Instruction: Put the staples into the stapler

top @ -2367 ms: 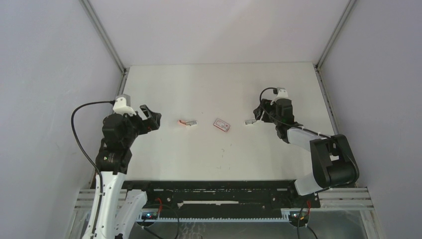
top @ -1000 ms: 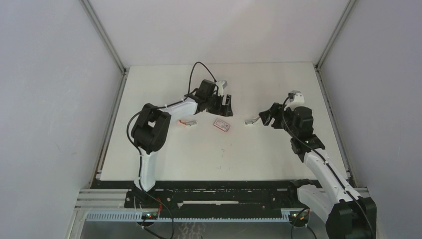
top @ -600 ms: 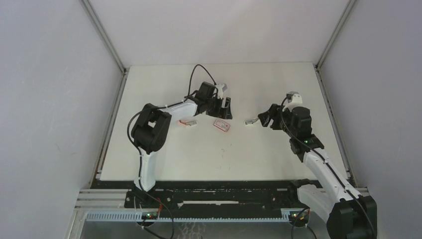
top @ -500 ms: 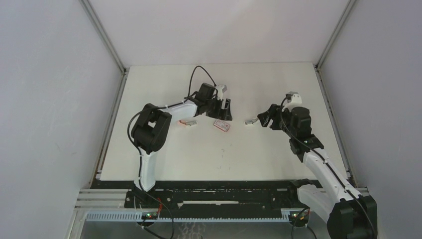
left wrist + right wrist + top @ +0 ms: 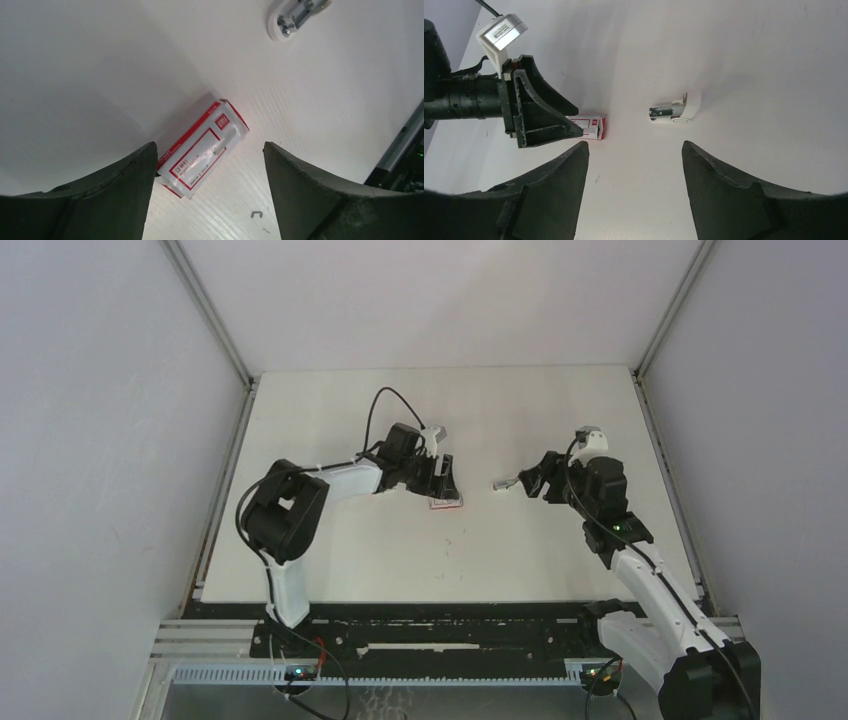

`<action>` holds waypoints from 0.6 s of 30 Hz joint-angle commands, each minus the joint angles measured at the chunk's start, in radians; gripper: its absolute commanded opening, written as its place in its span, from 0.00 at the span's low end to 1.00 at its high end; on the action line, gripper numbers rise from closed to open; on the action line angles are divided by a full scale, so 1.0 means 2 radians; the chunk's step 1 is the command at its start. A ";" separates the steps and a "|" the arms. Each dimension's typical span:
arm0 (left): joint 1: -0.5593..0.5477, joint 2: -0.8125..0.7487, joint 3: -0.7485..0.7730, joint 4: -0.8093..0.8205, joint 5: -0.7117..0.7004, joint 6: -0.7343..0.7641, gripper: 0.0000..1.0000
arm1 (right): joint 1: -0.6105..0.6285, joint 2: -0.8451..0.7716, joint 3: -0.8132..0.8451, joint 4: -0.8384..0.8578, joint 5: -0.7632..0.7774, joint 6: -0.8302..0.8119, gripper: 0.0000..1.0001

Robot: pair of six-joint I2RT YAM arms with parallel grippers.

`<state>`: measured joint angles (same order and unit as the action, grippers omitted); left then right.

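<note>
The staples box [image 5: 202,150], pink-red with a white label, lies flat on the white table. My left gripper [image 5: 208,146] is open and down over it, one finger on each side; the left finger [image 5: 125,185] is at the box's end. In the top view the left gripper [image 5: 443,480] covers most of the box [image 5: 447,504]. A small white-and-metal stapler-like piece [image 5: 505,483] lies to the right, and also shows in the right wrist view [image 5: 672,111]. My right gripper [image 5: 535,478] is open and empty just right of it, above the table.
A loose staple [image 5: 256,215] lies on the table near the box. The tiny pink-and-white clip-like thing is hidden under my left arm [image 5: 345,478]. Grey walls enclose the table on three sides; a metal rail [image 5: 400,145] marks its near edge.
My left arm swung in from the left, then its open gripper came down and nearer until it stood over the staples box. The right arm extended earlier and has since stayed still.
</note>
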<state>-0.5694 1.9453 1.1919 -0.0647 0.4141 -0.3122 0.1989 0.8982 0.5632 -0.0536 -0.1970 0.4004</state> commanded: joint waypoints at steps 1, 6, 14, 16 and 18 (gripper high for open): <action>-0.007 -0.058 -0.047 0.057 0.039 -0.023 0.81 | 0.002 -0.017 0.009 -0.008 -0.002 -0.005 0.68; -0.016 -0.100 -0.077 0.063 0.044 -0.024 0.79 | 0.001 -0.023 0.016 -0.023 -0.004 -0.008 0.68; -0.026 -0.170 -0.115 0.061 -0.024 0.074 0.80 | 0.003 -0.014 0.030 -0.035 -0.049 0.001 0.68; -0.033 -0.169 -0.118 0.063 -0.050 0.111 0.81 | 0.009 -0.007 0.029 -0.032 -0.059 0.010 0.68; -0.038 -0.159 -0.116 0.067 -0.065 0.139 0.81 | 0.018 0.002 0.029 -0.028 -0.065 0.014 0.68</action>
<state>-0.6182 1.6356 0.9817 0.0319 0.3798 -0.2012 0.2058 0.8799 0.5686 -0.1345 -0.2707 0.4046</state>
